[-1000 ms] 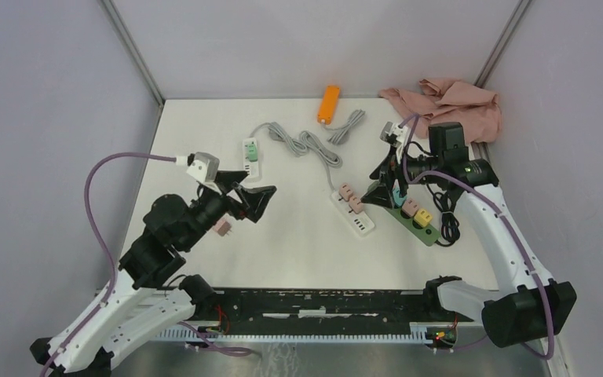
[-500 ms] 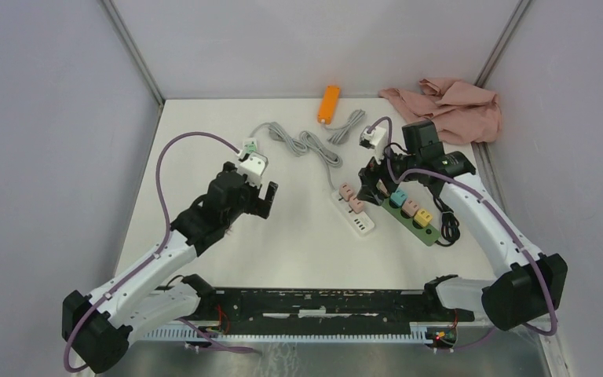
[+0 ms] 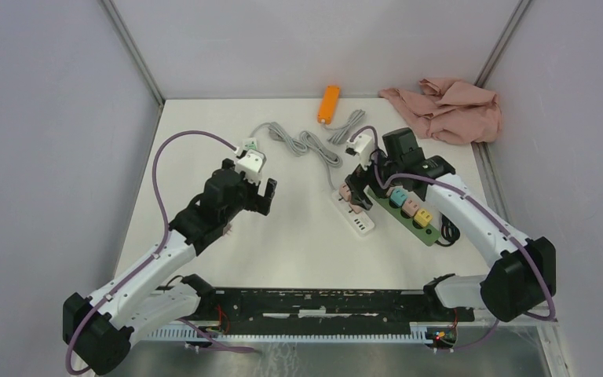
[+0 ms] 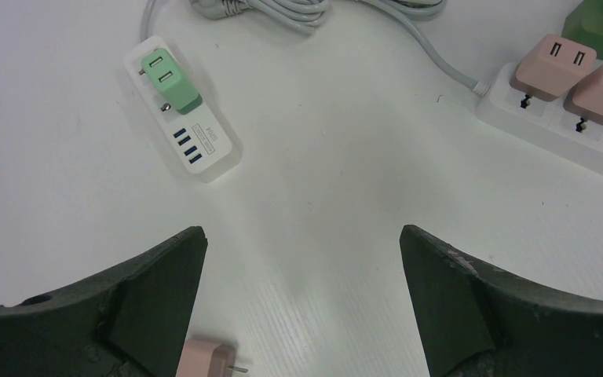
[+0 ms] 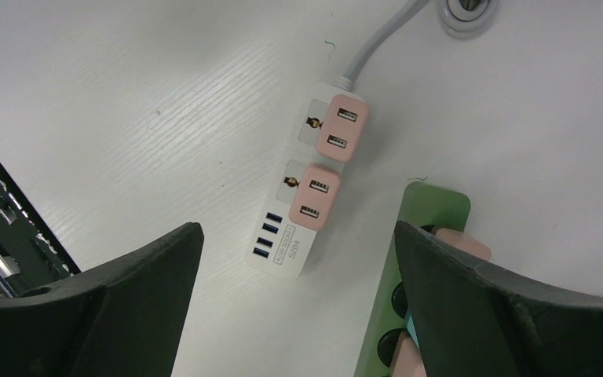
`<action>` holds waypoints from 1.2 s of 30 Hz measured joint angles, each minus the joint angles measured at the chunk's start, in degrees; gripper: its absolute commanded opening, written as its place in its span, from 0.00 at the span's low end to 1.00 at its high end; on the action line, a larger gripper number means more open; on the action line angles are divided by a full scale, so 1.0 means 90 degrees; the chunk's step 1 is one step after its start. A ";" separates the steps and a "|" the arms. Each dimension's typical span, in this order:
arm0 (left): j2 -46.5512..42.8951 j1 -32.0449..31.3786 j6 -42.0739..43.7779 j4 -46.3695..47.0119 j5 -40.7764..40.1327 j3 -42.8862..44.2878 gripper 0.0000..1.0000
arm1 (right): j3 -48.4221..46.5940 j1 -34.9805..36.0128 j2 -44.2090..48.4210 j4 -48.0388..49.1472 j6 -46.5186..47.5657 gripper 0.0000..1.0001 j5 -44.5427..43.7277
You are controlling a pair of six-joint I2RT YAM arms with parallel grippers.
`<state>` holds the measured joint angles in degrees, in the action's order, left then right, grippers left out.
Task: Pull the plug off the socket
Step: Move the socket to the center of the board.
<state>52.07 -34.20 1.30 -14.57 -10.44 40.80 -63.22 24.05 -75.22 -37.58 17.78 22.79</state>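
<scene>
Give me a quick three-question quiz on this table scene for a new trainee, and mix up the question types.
1. True or false: the white power strip carries two pink plugs.
2. Multiple choice: the plug seated in the small white strip is A) yellow, B) green, C) orange.
3. Fill in the blank: the left tool and the right tool both stand ____, with nothing between their fingers.

Key: 1 true; 2 B; 3 open.
</scene>
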 measured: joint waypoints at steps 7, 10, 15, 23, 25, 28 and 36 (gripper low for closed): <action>0.0007 0.0000 0.0010 0.0017 0.0010 0.0000 1.00 | 0.0095 0.0585 -0.0605 0.0393 -0.0238 1.00 -0.0634; 0.0007 0.0000 0.0046 0.0019 0.0010 0.0000 1.00 | 0.0097 0.0789 -0.1115 0.0500 -0.0330 1.00 -0.0979; 0.0005 0.0000 0.0049 0.0022 0.0010 0.0000 1.00 | 0.0100 0.1001 -0.1518 0.0534 -0.0338 1.00 -0.1243; -0.0056 0.0000 0.0051 0.0036 0.0012 -0.0015 1.00 | 0.0087 0.1212 -0.2273 0.0551 -0.0403 0.97 -0.1872; -0.0087 0.0000 0.0051 0.0066 0.0012 -0.0029 1.00 | 0.0085 0.1217 -0.2361 0.0551 -0.0420 0.94 -0.1974; -0.0107 0.0000 0.0051 0.0087 0.0012 -0.0039 1.00 | 0.0051 0.1222 -0.2460 0.0537 -0.0454 0.88 -0.2110; -0.0121 0.0000 0.0051 0.0138 0.0019 -0.0056 1.00 | -0.0080 0.1234 -0.2662 0.0469 -0.0520 0.66 -0.2239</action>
<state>50.98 -34.20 1.76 -13.32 -10.26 40.29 -63.94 35.16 -99.18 -33.36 13.10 2.63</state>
